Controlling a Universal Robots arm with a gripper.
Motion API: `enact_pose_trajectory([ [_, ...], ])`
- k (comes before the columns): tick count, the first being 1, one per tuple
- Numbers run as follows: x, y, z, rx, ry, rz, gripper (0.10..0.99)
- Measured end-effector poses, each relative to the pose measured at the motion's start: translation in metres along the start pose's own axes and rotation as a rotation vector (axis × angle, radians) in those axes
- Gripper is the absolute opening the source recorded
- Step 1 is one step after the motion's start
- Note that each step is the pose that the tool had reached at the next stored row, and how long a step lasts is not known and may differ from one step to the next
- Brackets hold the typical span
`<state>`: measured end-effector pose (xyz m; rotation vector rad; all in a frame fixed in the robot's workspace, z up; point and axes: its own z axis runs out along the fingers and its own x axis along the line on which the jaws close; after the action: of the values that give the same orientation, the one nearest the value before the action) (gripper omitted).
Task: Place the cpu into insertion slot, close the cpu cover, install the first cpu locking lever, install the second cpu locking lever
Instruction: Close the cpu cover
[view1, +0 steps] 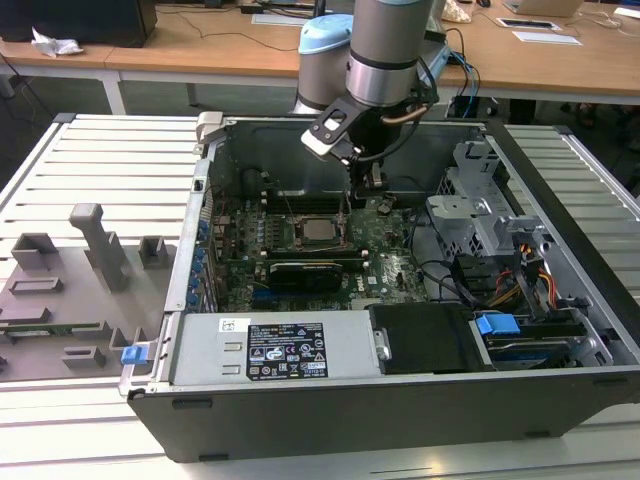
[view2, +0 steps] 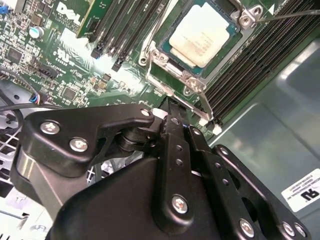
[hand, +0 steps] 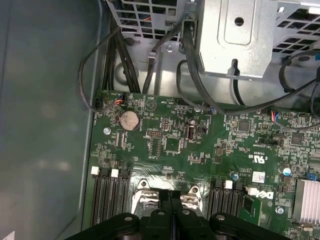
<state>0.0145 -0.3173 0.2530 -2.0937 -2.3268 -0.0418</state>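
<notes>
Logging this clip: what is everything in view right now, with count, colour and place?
slatted table: one, pale grey, under everything.
computer case: one, dark grey, open, on the table.
motherboard: one, green, inside the case.
cpu: one, silvery top, seated on the motherboard.
cpu cover: one, metal frame, around the cpu.
coin battery: one, silver, on the motherboard.
power supply: one, silver, along the case's near side.
drive cage: one, grey metal, at the exterior view's right.
fixture blocks: several, grey, at the exterior view's left.
arm: one, grey and pale blue, above the case.
claw: one, black, beside the cpu cover.
</notes>
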Motion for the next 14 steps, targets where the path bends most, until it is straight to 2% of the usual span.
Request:
enact_pose_trajectory([
  [14,0.0014,-0.0144,0.0046,0.000,0.0001,0.000,0.106],
])
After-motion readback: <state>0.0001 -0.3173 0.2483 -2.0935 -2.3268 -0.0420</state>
